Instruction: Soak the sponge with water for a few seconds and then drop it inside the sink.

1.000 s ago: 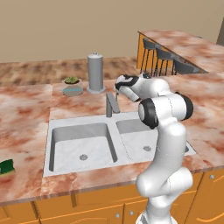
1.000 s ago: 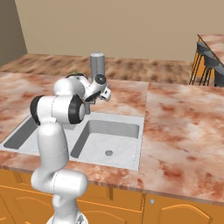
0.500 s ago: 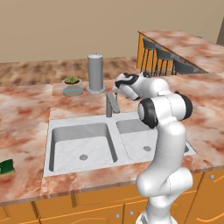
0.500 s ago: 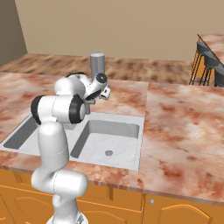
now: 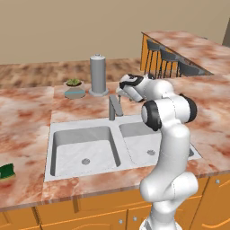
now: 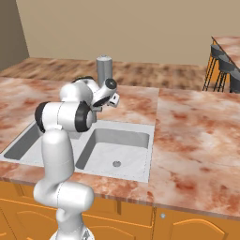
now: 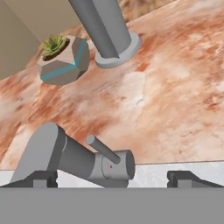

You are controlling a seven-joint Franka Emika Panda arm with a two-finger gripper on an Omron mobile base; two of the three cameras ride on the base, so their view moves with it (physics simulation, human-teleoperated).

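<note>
With its two dark fingertips (image 7: 43,178) standing wide apart and nothing between them, the pincer (image 7: 113,179) hovers just above the faucet (image 7: 83,159), whose short lever (image 7: 103,149) sticks up between the open jaws. The step in hand looks like turning the water on, since no stream runs from the spout yet and the sponge (image 5: 6,171) is not in the grip. To do it well, the pincer should come down only a little, so that one fingertip meets the side of the lever rather than its rounded tip, and then push sideways in a smooth, short arc; pressing down on the faucet body would do nothing and might jam the hand. The jaws need not close, because a nudge is enough. Just beyond the pincer, on the counter (image 7: 175,87), stands a tall grey cylinder (image 7: 103,26) on a round base, and beside that a small faceted pot with a green plant (image 7: 63,59); both are clear of the likely push. Below and toward the robot lies the sink (image 5: 81,134) with its two bowls, both bare. The sponge lies far from the pincer, on the counter past the left bowl, near the front edge, so a long reach will follow once water flows. Fetching it means swinging well left and low.
</note>
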